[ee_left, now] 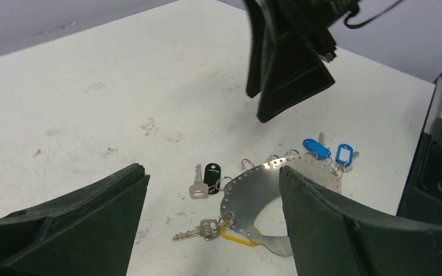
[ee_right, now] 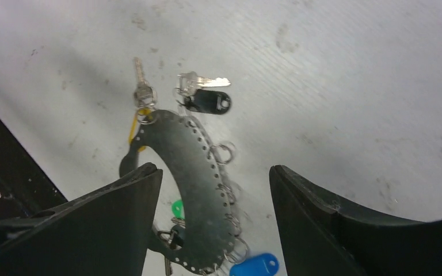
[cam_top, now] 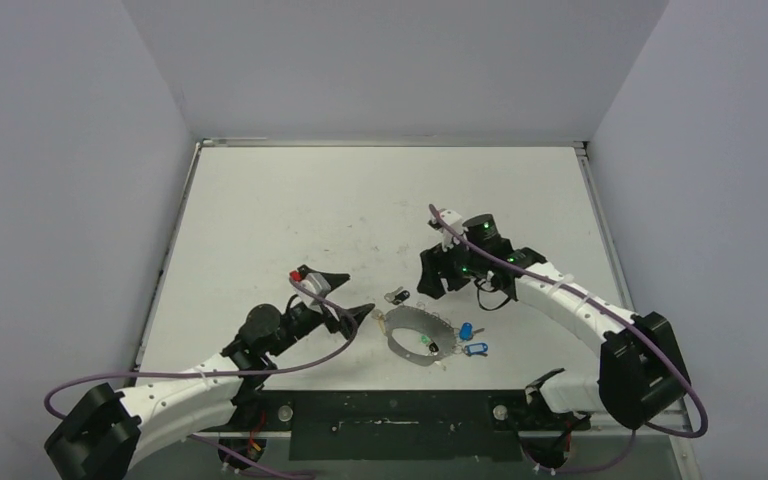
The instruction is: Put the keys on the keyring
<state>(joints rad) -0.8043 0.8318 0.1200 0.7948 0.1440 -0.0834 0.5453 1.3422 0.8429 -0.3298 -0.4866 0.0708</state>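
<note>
silvery keyring point(cam_top: 418, 335), perforated closed ring, flat on worktop point(cam_top: 360, 200), keys point(cam_top: 466, 330) fringing its rim. lies just below right hand point(cam_top: 440, 280), arc running lengthwise between its fingers point(ee_right: 109, 224); just ahead of left hand point(cam_top: 345, 298). both hands released, empty. right hand judged nearer.

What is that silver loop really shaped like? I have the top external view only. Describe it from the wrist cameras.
Observer: The keyring is a flat closed ring-shaped plate with small holes punched along its edge.
Operator: Tell me what sits at those holes.
Observer: Small wire rings stand along that outer edge.
Operator: Report on the black tag.
Observer: The black tag lies beside a silver key at the plate's outer edge. I cannot tell whether it is hooked on.
</note>
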